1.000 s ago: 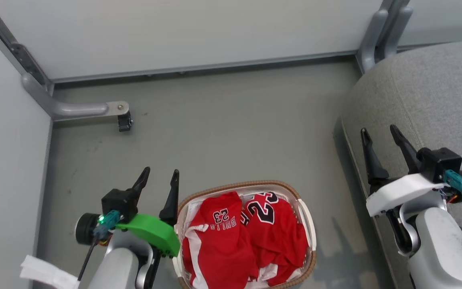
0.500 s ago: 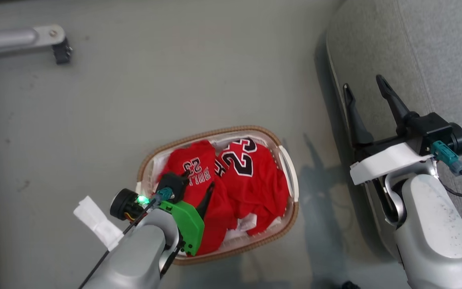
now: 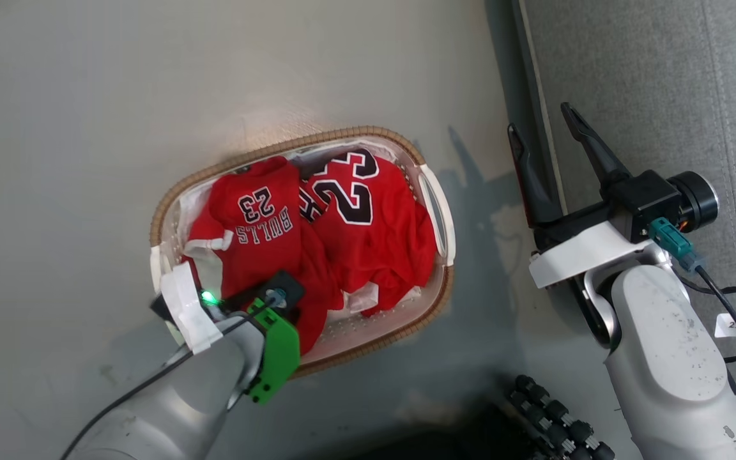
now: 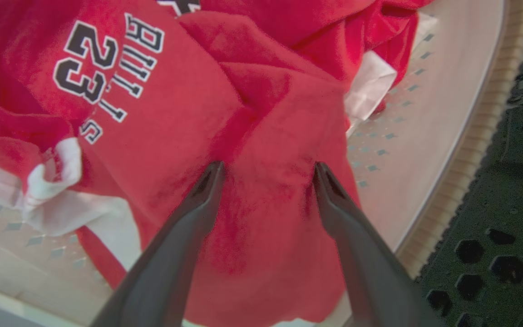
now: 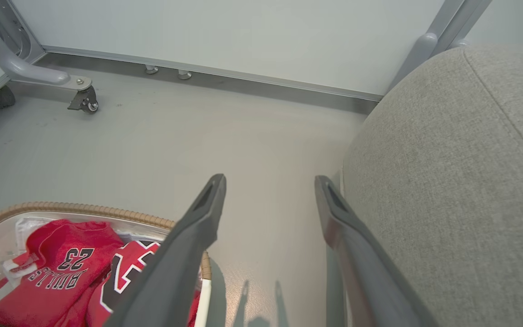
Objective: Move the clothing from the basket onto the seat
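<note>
The clothing, two red jerseys reading "BULLS 23" and a large "23", lies crumpled in the basket, whose long axis runs across the head view. The left gripper is spread wide with its tips against the fabric. The right gripper is wide and empty at the edge of the seat.

3 views, 1 shared basket

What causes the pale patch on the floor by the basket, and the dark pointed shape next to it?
Head view: the pale patch is glare on the floor beyond the basket; the pointed shape is likely the shadow of the right end effector. Right wrist view: two thin shadows fall on the floor. Left wrist view: the clothing near the lens looks soft and grainy.
</note>
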### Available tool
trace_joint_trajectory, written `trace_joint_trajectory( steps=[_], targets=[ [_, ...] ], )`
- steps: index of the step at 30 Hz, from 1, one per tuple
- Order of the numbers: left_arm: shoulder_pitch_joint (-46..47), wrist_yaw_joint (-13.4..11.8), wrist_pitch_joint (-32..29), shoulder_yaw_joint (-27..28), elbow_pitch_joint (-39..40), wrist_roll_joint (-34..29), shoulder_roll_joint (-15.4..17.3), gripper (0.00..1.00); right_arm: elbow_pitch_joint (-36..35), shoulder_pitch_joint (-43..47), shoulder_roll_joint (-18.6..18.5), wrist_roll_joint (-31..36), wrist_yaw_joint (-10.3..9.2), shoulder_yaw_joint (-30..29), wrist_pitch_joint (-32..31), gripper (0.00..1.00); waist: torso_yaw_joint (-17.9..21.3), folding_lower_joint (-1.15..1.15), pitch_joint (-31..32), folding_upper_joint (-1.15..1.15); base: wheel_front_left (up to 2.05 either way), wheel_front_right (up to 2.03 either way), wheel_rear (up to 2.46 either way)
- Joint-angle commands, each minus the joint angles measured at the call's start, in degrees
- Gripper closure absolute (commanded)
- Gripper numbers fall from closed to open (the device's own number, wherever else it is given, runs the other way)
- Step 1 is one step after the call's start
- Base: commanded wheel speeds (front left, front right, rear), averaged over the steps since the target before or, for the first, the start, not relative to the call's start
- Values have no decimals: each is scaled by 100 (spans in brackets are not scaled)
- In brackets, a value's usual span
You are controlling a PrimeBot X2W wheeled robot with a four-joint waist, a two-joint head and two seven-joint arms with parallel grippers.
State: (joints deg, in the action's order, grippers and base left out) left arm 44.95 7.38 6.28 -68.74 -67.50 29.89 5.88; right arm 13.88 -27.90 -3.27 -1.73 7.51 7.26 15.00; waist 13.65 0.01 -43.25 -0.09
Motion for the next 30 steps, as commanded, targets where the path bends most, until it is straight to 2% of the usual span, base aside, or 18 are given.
trace_joint_trajectory(
  steps=[1,4,5,6,13,21,30],
  targets=[
    [119,13,-88,-68,-149,-36,73,0,-18,-83,-1,15,-4,19,27,0,191,-1,-364,9,0,0,0],
    [246,13,-78,-105,-340,-7,34,0,-32,-118,6,33,-4,37,27,0,200,-1,-346,9,0,0,0],
    [217,13,-83,-114,-372,30,13,39,-38,-124,9,40,-4,40,27,0,200,-1,-317,9,0,0,0],
    [207,13,-28,-99,-392,90,-3,100,-25,-111,11,36,-4,24,27,0,197,-1,-270,9,0,0,0],
    [-71,13,594,36,-356,475,-128,100,169,48,22,-26,-4,-25,25,0,142,-1,380,9,0,0,0],
    [-392,14,895,51,154,850,-66,100,526,378,20,-65,-4,27,21,0,-13,-1,1634,9,0,0,0],
    [-953,11,895,788,1349,647,111,100,725,1265,14,-124,-4,71,20,0,-389,-1,3046,9,0,0,0]
  ],
)
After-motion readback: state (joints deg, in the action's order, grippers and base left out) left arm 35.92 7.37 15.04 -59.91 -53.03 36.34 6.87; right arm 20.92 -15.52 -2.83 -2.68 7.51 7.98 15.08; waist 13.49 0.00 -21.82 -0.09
